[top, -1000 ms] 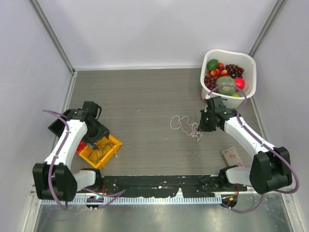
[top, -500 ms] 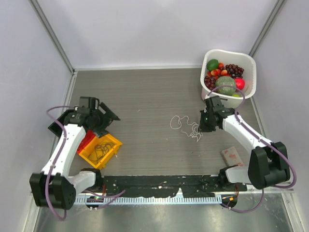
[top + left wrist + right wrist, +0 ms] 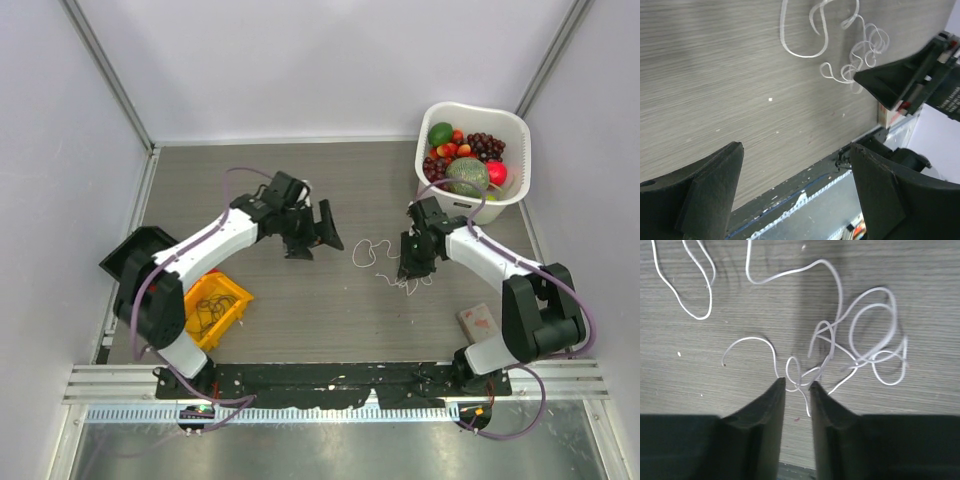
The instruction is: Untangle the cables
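Note:
One white cable [image 3: 398, 274] lies in loose loops on the grey table, mid-right. My right gripper [image 3: 408, 268] is down at its tangled end. In the right wrist view the fingertips [image 3: 796, 384] stand slightly apart, a small loop of the white cable [image 3: 860, 340] lying between and just beyond them, not pinched. My left gripper [image 3: 318, 232] hangs wide open just left of the cable. The left wrist view shows its jaws [image 3: 796, 149] holding nothing, the cable [image 3: 863, 48] lying ahead. More thin dark wires lie in a yellow bin [image 3: 236, 300].
A white basket [image 3: 515, 125] full of fruit stands at the back right. A small pinkish block [image 3: 480, 322] lies near the right arm's base. A black tray [image 3: 130, 252] sits by the left wall, beside the yellow bin.
My left arm has swung from the yellow bin to the middle of the table, its jaws now wide. The right gripper's jaws have parted from shut and shifted slightly left.

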You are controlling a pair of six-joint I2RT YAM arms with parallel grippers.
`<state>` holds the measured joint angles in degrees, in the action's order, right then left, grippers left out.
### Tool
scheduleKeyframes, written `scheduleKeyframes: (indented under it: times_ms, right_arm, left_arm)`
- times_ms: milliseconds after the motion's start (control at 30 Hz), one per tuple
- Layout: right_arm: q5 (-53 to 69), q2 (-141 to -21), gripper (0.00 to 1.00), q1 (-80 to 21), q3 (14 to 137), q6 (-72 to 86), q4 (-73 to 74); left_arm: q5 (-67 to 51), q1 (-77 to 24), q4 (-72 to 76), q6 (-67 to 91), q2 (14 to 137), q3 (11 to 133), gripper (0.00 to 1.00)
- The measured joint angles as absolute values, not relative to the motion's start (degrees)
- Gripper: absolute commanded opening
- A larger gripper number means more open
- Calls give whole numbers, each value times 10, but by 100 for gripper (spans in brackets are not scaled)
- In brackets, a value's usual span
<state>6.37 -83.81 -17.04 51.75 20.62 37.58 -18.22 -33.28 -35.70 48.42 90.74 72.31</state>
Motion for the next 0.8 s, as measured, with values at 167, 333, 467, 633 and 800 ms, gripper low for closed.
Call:
scheduleKeyframes:
  times_ms: [167, 333, 467, 633, 800]
  right_arm:
    - [74, -850, 1, -204, 510, 203, 376]
    - [91, -844, 1, -328, 540, 171, 389]
    - [154, -764, 1, -390, 568, 166, 360]
    - [141, -661, 1, -386, 630, 165, 338]
    - [137, -612, 1, -384, 645, 173, 303]
  left_arm:
    - [-227, -366, -316, 472, 989, 751, 92]
    - [-245, -363, -294, 482, 1047, 749, 79]
    - [-199, -358, -299, 492, 1019, 746, 74]
    - [-74, -322, -311, 496, 874, 703, 84]
    - [-19, -279, -310, 511, 762, 682, 87]
